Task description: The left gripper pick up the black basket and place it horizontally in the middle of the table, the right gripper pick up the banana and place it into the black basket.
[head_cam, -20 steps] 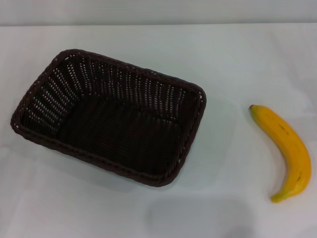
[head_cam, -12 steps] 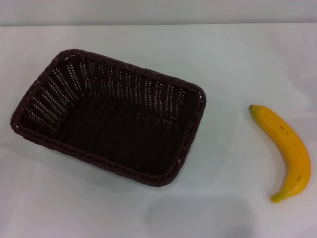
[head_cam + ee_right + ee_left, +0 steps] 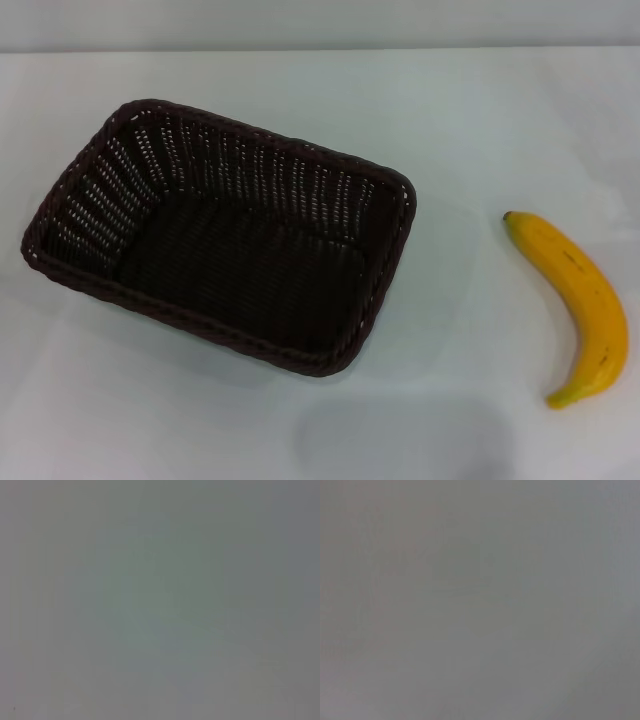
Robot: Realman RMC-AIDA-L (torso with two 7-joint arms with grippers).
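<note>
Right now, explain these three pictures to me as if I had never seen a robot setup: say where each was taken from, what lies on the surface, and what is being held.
The machine is a robot with two arms, each ending in a gripper, and cameras on its head and on both wrists. The head picture looks forward and down at a white table. On it, toward the robot's left, sits a black basket, woven, rectangular, open side up and turned at an angle, with nothing inside. Toward the robot's right, well apart from the basket, lies a banana, yellow and curved. The other two pictures come from the wrist cameras; both show only a plain grey blur, so nothing can be made out there. Neither the left gripper nor the right gripper appears in any picture, and nothing is held: both things rest on the table untouched.
</note>
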